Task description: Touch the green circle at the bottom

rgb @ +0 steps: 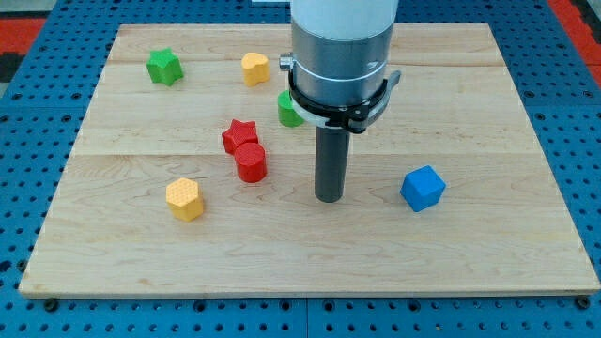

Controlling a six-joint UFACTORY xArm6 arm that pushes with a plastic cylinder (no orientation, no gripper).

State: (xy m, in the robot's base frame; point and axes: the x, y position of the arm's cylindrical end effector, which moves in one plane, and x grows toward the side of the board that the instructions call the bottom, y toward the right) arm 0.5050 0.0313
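Green circle (287,110): it is seen near the middle of the wooden board (470,253), partly hidden behind the arm's grey body (340,47); only its left part is visible.
Tip (328,198): the rod's lower end is placed below and to the view's right of the green circle, apart from it; no claw is carried, so nothing is grasped.
Red star (239,134): left of the tip, touching the red cylinder (251,162) just below it.
Blue cube (422,188): at the view's right of the tip.
Yellow hexagon (185,198): lower left.
Yellow heart (254,68): near the top.
Green star (164,66): top left.
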